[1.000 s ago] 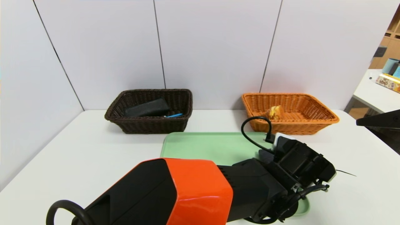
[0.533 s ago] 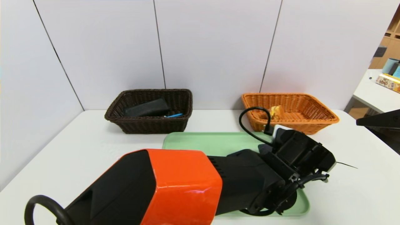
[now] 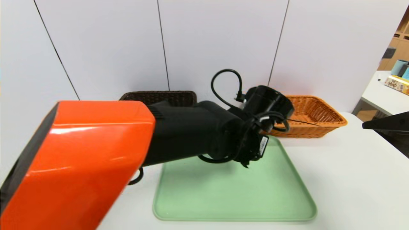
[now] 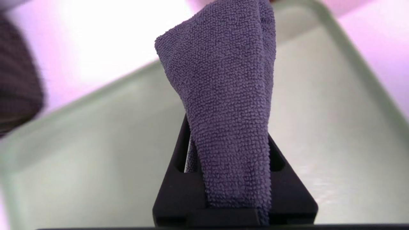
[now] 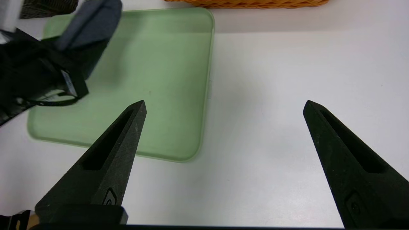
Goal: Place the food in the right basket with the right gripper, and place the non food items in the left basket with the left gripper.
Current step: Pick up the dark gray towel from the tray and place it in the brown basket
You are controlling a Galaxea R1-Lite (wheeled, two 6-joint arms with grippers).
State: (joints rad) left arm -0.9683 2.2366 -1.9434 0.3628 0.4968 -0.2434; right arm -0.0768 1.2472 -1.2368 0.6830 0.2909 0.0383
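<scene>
We see the left gripper (image 4: 235, 179) clamped on a purple microfibre cloth (image 4: 223, 95), held above the green tray (image 3: 281, 204). The right gripper (image 5: 223, 105), fingers wide apart, hangs beside that tray.

The setting looks like an office or lab test area: a plain white table (image 3: 351, 179) stands against pale partition panels (image 3: 220, 41), with wooden shelving (image 3: 401, 41) and another white desk (image 3: 383, 95) holding boxes beyond.
</scene>
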